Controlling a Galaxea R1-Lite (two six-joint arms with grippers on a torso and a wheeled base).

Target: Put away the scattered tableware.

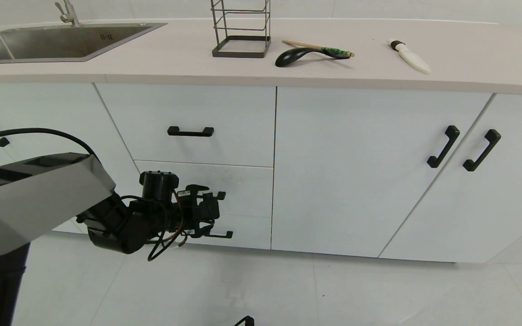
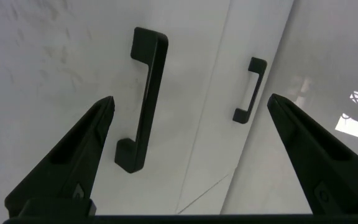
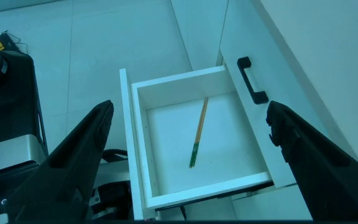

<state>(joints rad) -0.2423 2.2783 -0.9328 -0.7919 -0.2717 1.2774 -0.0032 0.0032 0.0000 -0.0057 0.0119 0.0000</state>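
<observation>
Black drawer handle [image 2: 143, 99] sat inside left end effector [image 2: 190, 98], spread wide; right end effector [image 3: 189, 104] nearly closed. We judged drawer-opening step; next: clamp handle, pull straight.

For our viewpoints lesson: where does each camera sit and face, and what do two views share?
Head view: on the head, down at counter and cabinets; left arm shows.
Left wrist view: facing a drawer handle; open left gripper shows.
Right wrist view: above an open drawer with a chopstick; right gripper shows.
Head and left wrist share that drawer handle.
</observation>
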